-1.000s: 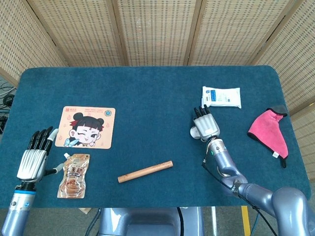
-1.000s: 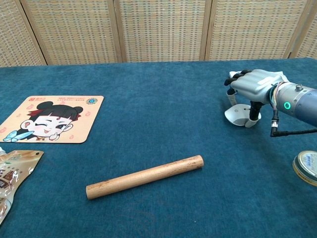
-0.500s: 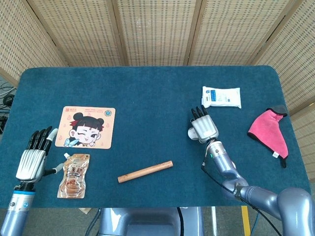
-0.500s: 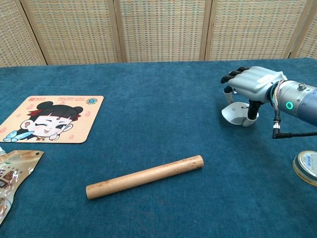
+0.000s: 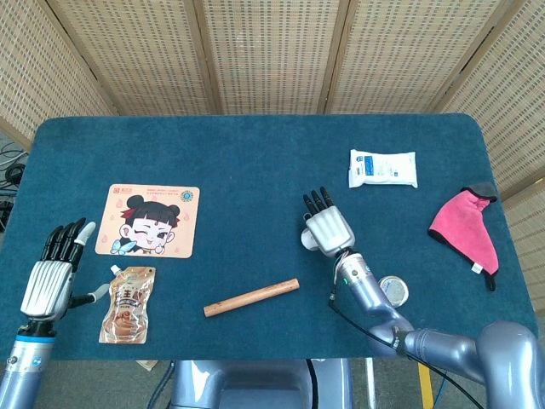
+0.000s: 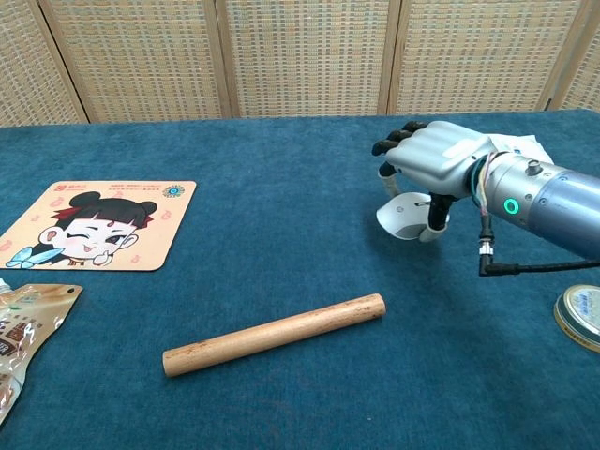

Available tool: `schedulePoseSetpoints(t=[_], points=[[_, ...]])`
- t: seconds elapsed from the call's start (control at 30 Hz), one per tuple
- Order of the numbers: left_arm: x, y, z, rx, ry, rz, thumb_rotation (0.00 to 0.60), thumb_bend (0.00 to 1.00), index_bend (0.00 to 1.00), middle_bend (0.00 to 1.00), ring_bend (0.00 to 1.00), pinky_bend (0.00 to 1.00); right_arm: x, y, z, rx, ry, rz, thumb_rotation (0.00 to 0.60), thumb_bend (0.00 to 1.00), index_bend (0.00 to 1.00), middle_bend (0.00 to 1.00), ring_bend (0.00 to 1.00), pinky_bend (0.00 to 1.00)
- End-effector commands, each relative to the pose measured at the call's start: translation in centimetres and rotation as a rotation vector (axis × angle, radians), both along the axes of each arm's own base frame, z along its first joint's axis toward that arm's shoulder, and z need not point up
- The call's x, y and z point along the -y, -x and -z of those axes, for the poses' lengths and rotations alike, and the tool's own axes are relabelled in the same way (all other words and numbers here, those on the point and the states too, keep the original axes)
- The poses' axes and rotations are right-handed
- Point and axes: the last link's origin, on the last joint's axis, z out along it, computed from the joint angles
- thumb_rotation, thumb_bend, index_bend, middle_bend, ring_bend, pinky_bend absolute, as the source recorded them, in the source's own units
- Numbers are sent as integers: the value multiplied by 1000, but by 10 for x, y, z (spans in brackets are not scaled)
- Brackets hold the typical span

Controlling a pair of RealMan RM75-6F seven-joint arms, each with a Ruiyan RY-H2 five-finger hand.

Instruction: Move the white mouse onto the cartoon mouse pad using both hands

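My right hand (image 6: pixel 433 164) grips the white mouse (image 6: pixel 405 214) from above and holds it a little over the blue cloth, right of the table's centre. In the head view the right hand (image 5: pixel 328 227) covers most of the mouse (image 5: pixel 308 239). The cartoon mouse pad (image 5: pixel 149 220) lies flat at the left, also seen in the chest view as the pad (image 6: pixel 98 223). My left hand (image 5: pixel 53 274) hovers near the front left corner with its fingers spread and nothing in it.
A wooden rod (image 5: pixel 251 297) lies between hand and pad. A snack pouch (image 5: pixel 128 303) sits below the pad. A wipes pack (image 5: pixel 382 168), a pink cloth (image 5: pixel 467 227) and a round tin (image 5: pixel 392 290) are at the right.
My right hand has carried the mouse leftward and slightly toward the front, uncovering the round tin. The left hand has barely shifted.
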Motion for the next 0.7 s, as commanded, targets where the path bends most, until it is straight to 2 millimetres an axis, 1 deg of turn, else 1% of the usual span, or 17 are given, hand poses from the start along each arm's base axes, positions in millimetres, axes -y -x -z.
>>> schedulePoseSetpoints(t=[0.03, 0.27, 0.5, 0.7], points=[[4, 6, 3, -16, 37, -20, 600, 8, 0, 0, 0, 0, 0, -17, 7, 11, -6, -31, 600, 131, 578, 95, 0, 0], [3, 5, 0, 2, 49, -4, 600, 8, 0, 0, 0, 0, 4, -39, 26, 36, -11, -76, 600, 131, 583, 95, 0, 0], [2, 8, -4, 23, 49, -11, 600, 8, 0, 0, 0, 0, 7, -63, 45, 41, -36, -147, 600, 131, 583, 95, 0, 0], [-2, 14, -9, 40, 43, -27, 600, 8, 0, 0, 0, 0, 9, -90, 64, 47, -60, -206, 600, 131, 583, 95, 0, 0]])
